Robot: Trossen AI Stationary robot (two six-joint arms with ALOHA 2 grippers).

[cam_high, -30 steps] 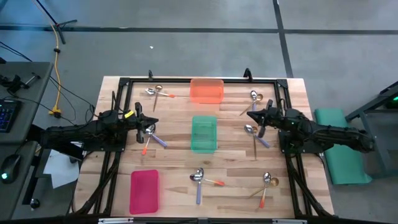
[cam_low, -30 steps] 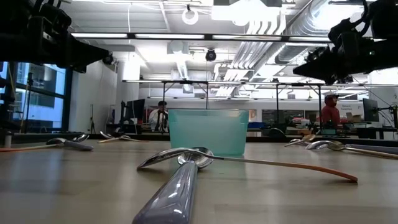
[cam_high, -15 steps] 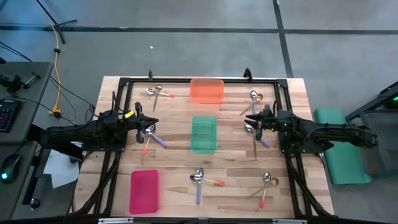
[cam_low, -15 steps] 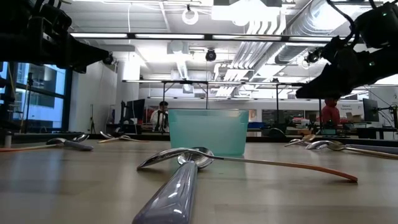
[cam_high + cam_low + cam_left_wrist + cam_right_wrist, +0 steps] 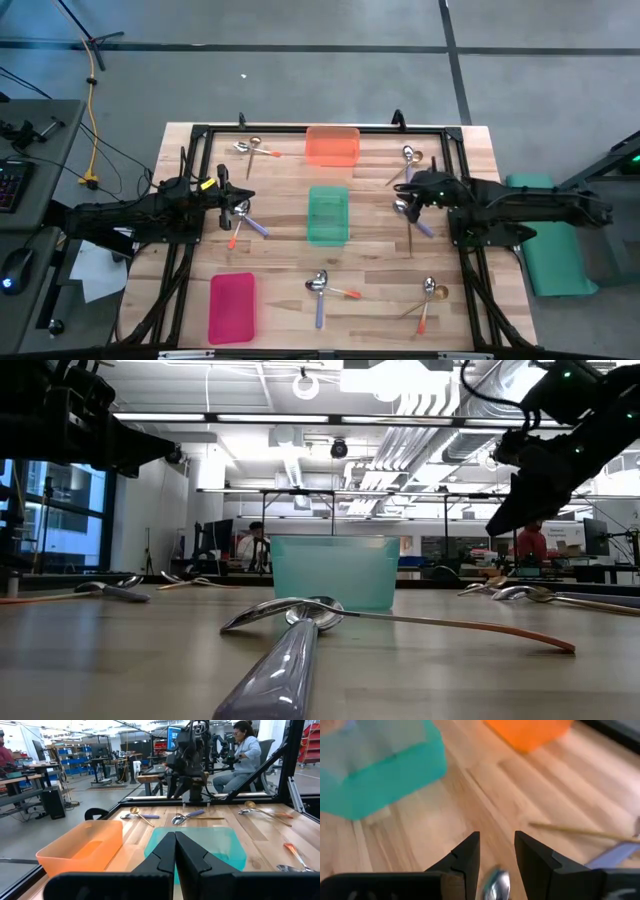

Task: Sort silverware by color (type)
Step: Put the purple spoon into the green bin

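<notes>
The right gripper [image 5: 405, 196] hangs with its fingers parted around nothing, just above the bowl of a spoon [image 5: 496, 884] lying on the table [image 5: 280, 255] right of the green tray [image 5: 327, 215], while the left gripper [image 5: 243, 198], fingers shut and empty, waits left of that tray.

Wood-plank worktop [image 5: 280, 250], black frame rails round edges. Orange tray [image 5: 332, 145] at far-edge centre; green tray [image 5: 327, 215] mid-worktop; red tray [image 5: 232, 306] near-left corner. Spoons in scattered clusters: far-left pair [image 5: 252, 148], left-centre cluster [image 5: 241, 217] w/ orange + purple handles, far-right pair [image 5: 409, 159], right-centre pair [image 5: 408, 215] w/ gold + purple handles, near-centre pair [image 5: 322, 287], near-right pair [image 5: 427, 297]. All spoons lie on bare wood, none in trays.
</notes>
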